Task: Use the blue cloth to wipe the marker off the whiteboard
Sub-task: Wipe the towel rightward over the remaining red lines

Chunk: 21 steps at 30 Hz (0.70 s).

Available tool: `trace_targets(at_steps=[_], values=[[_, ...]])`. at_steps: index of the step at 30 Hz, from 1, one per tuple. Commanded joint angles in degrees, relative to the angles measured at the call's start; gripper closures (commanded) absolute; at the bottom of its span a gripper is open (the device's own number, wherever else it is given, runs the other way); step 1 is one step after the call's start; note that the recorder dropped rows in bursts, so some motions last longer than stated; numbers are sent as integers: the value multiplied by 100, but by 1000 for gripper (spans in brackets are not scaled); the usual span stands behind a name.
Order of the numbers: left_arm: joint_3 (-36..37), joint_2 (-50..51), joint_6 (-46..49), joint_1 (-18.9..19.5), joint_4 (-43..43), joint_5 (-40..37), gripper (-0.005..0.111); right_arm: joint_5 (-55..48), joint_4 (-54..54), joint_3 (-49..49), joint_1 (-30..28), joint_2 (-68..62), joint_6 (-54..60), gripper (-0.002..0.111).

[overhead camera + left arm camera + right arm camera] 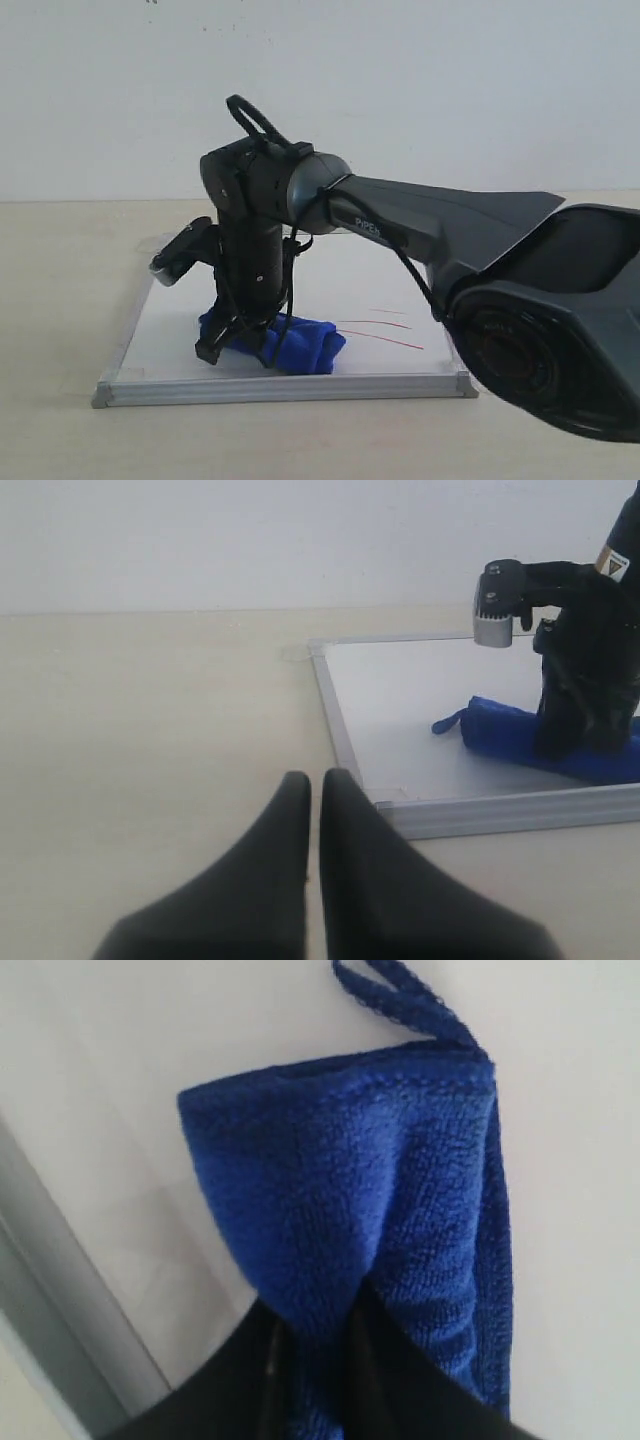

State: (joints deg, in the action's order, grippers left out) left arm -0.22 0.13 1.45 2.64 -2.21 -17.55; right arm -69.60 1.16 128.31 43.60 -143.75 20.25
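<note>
Right fingers (225, 1390) clamped on blue cloth (300, 345), which lies on whiteboard (390, 290) toward 7 o'clock. Red marker (385, 335) at cloth's 3 o'clock. Left fingers (260, 880) together, over counter (60, 300).

This looks like a robotics lab bench: a plain white wall (420, 70), a pale beige tabletop (60, 320), a whiteboard (360, 285) lying flat on it, and a dark robot arm (440, 215) with a small wrist camera (180, 256) reaching over it.

A pale beige tabletop (60, 300) meets a plain white wall (400, 80) behind it.
</note>
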Motion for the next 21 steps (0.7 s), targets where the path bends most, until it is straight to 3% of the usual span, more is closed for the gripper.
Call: trace_targets(at_steps=[1,11,16,21], values=[[22,-13,-60,13,-12,-4,103,-36,480,-93,-474,53,-758,108],[22,-13,-60,13,-12,-4,103,-36,1055,-927,-1519,248,-1967,108],[22,-13,-60,13,-12,-4,103,-36,423,-938,-1283,419,-1695,108],[22,-13,-60,13,-12,-4,103,-36,-433,-938,-619,483,-422,108]])
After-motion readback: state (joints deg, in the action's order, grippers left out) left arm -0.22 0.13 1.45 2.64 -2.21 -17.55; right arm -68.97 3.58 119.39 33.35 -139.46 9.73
